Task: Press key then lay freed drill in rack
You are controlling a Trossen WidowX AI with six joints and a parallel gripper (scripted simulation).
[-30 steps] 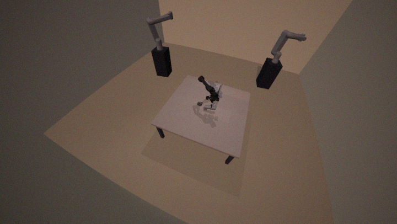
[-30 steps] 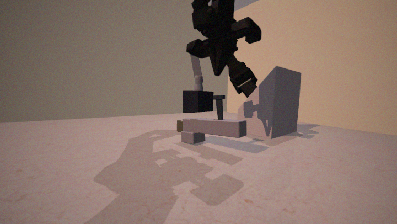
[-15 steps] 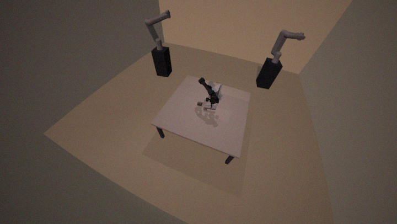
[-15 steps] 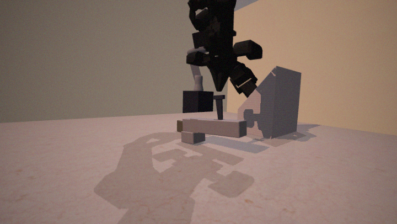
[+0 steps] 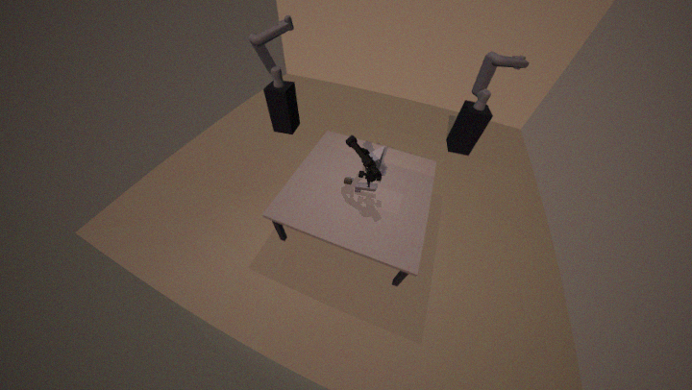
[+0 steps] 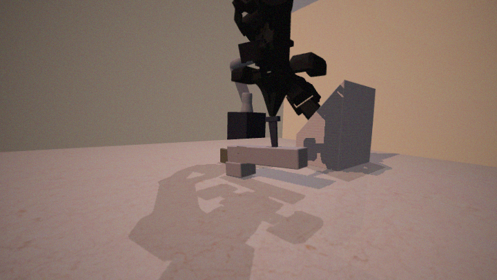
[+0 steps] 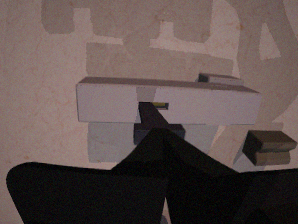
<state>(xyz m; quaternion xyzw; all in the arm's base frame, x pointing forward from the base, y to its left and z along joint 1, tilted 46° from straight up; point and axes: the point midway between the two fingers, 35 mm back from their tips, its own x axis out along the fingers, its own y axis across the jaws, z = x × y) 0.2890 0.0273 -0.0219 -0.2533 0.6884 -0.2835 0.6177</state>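
Observation:
The dark T-headed key (image 6: 273,134) (image 7: 151,116) stands upright, its narrow shank in the slot of a long pale block (image 6: 266,156) (image 7: 110,102). Something yellow-green (image 7: 161,105), possibly part of the drill, shows in the slot beside the shank; the rest of the drill is hidden or cannot be made out. A small olive block (image 5: 348,181) (image 6: 223,155) (image 7: 270,142) with a grooved top, perhaps the rack, sits beyond one end of the pale block. My gripper (image 6: 273,114) (image 7: 158,135) is shut and empty, pointing down with its tips at the key's head; contact cannot be confirmed.
A small pale block (image 6: 233,169) (image 7: 220,79) sits against the long block's near side. A tall grey wedge (image 5: 383,157) (image 6: 355,125) stands beside my arm. Everything is on the pale table (image 5: 309,203). Two other arms on black pedestals (image 5: 283,111) (image 5: 468,131) stand beyond it.

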